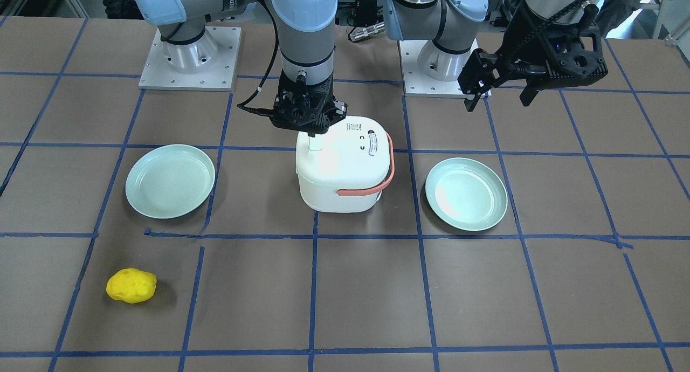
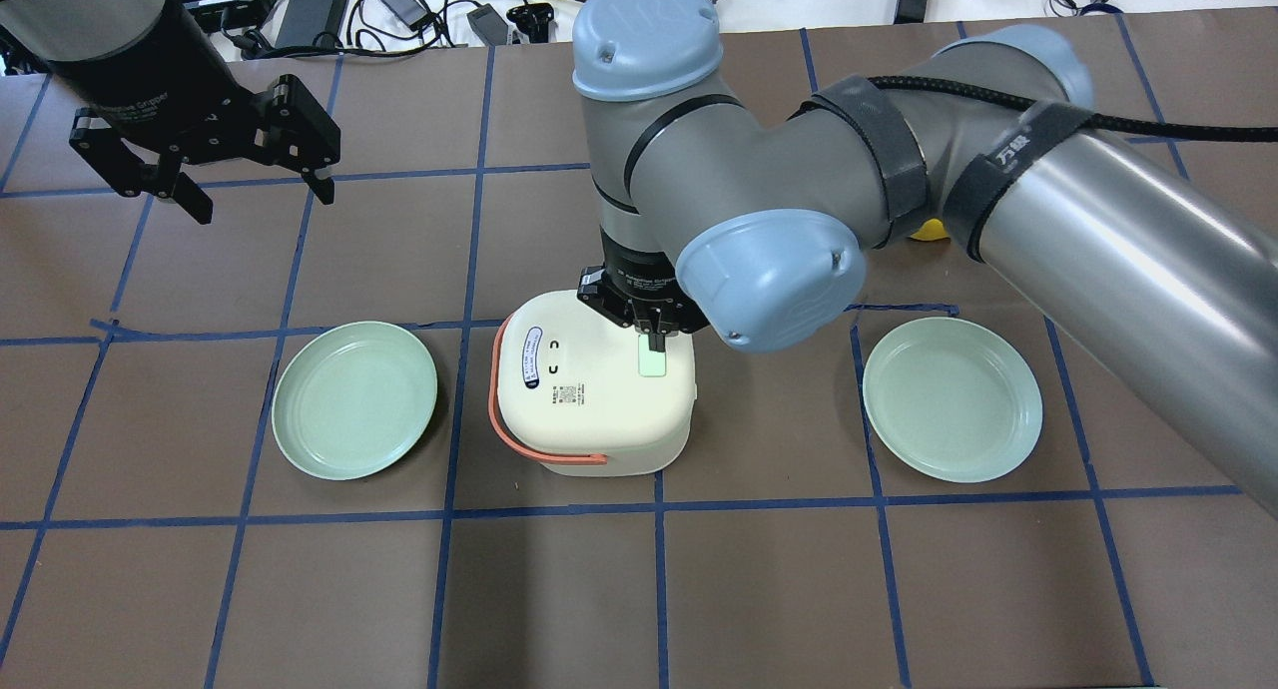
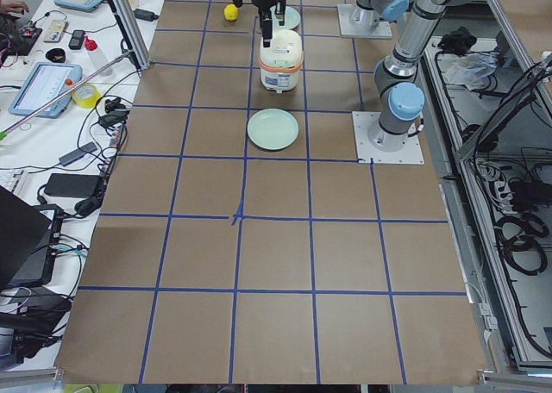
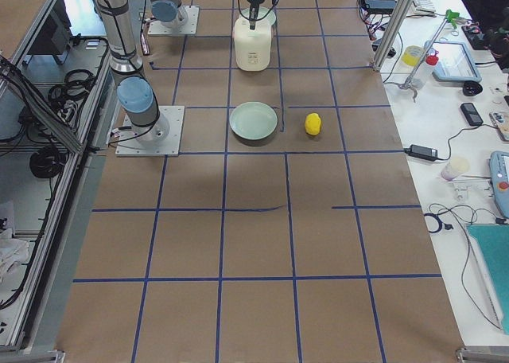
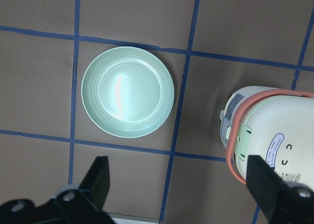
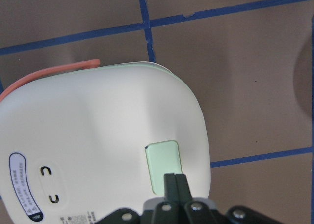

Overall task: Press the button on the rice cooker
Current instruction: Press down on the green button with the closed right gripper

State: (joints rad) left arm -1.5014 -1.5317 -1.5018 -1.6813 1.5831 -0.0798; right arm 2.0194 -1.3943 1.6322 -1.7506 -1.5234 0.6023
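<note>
In the front-facing view the rice cooker point(image 1: 342, 167) stands about midway along the bench point(image 1: 366, 296), nearer the robot's edge than the operators' edge; its coral handle point(image 1: 392, 164) lies folded down around the lid. The right pincer point(image 1: 312, 130) points straight down with its jaws together, its tip at the pale green button point(image 1: 314, 144) on the lid's side toward the bench's right end. The left pincer point(image 1: 498, 101) hangs high over the bench's left half, jaws apart, holding nothing. The right-hand plate point(image 1: 170, 180) and the left-hand plate point(image 1: 466, 194) lie on either side of the cooker, neither touching it. A yellow lump point(image 1: 131, 286) lies toward the operators' edge, well apart from the cooker.

From overhead the right arm reaches over the cooker; the closed tip meets the button's edge farthest from the robot and most of the green patch shows bare; the left pincer's jaws stand wide.

In the two side views the cooker is small and far off, with the right pincer upright above its lid; the jaws cannot be judged there.

The left wrist camera looks down on the left-hand plate, with the cooker at the picture's right edge; two dark fingers point(image 5: 98, 177) stand far apart at the bottom.

The right wrist camera shows both fingers pressed together, the tip overlapping one edge of the button; whether it bears down cannot be told.
</note>
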